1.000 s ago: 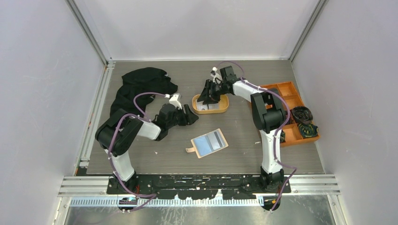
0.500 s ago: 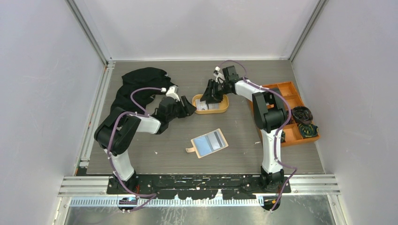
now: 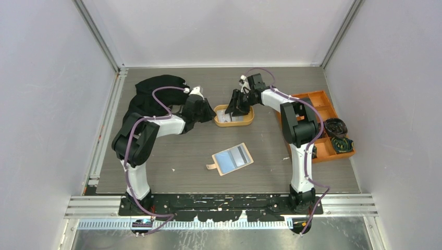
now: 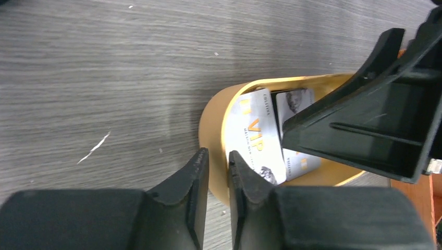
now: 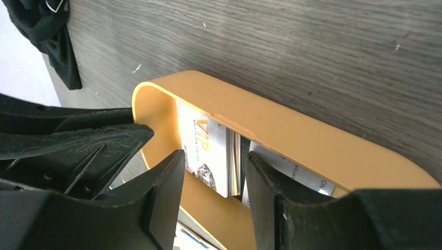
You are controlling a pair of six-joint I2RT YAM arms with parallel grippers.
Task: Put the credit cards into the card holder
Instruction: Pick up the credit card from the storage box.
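Note:
The credit cards [image 5: 208, 151] are silver-white with "VIP" print and lie stacked in an orange oval tray [image 5: 312, 140]; they also show in the left wrist view [image 4: 255, 135]. My right gripper [image 5: 213, 161] is open and reaches down into the tray, with a finger on each side of the stack's end. My left gripper [image 4: 219, 159] is at the tray's left end [image 4: 213, 120], with its jaws closed narrowly across the rim. The card holder [image 3: 232, 159] lies open on the table nearer the arms, with its pale blue inside facing up.
A black cloth [image 3: 156, 94] lies at the back left. An orange compartmented box [image 3: 323, 125] with dark cables stands at the right edge. The two grippers [image 3: 208, 110] [image 3: 237, 105] are close together over the tray [image 3: 245, 121].
My left gripper has moved away to the tray's left end. My right gripper has shifted slightly over the tray. The card holder has not moved.

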